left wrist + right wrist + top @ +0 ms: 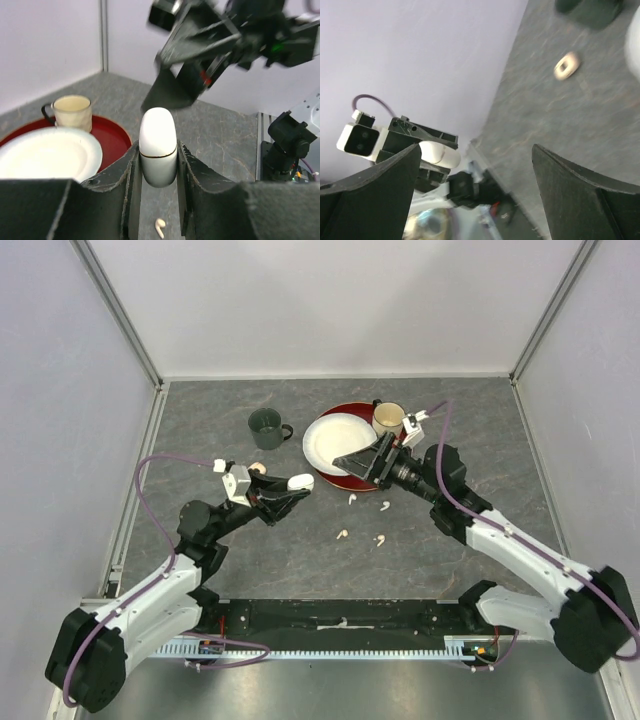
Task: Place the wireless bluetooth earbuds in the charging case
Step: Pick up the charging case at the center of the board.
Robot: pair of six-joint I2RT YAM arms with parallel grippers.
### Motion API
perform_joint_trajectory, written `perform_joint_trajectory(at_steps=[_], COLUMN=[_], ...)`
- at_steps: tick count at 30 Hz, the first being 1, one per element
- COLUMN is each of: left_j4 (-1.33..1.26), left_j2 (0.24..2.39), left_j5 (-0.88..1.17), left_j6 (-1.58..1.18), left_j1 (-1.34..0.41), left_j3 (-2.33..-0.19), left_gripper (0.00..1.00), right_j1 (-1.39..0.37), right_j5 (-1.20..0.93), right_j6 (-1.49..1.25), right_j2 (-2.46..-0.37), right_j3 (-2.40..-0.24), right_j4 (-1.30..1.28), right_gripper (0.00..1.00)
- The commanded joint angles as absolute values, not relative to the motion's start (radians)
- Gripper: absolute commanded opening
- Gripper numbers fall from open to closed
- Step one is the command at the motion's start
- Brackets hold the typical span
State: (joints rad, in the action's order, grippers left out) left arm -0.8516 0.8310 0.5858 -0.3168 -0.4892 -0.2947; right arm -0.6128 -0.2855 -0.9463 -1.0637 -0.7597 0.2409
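Observation:
My left gripper [291, 490] [157, 146] is shut on the white charging case [300, 481] [158, 145], gripping its sides. The case stands upright with its lid closed. It also shows in the right wrist view, charging case [440, 154]. My right gripper [362, 462] [475, 150] hangs open and empty a short way right of the case, over the plate's near edge. Several tiny earbuds lie on the table below: one [352, 498], another [385, 505], a third [342, 534], and one more [380, 539]. One earbud [160, 227] shows under the case.
A white plate [335, 440] and a cream mug [388, 418] sit on a red tray [346, 408] at the back. A dark green mug [266, 427] stands to its left. A small tan object [257, 468] [566, 66] lies near my left wrist. Walls enclose the table.

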Motion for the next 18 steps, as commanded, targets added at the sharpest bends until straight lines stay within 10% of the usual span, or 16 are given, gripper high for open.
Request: perform_joint_trajectory(at_steps=[1,18], left_j4=[-1.100,-1.077], left_j2=[0.848,0.897], left_j5=[0.623,0.566], left_j6=[-0.212,-0.158], left_j1=[-0.529,-0.565], left_j3=[-0.287,-0.307], left_gripper=[0.02,0.02], right_j1=[-0.606,-0.635], right_j5=[-0.590,-0.657], right_j6=[-1.428,-1.516], right_j2=[-1.167,-1.249], right_j3=[-0.689,-0.732], right_j4=[0.645,0.650], right_gripper=[0.98,0.98])
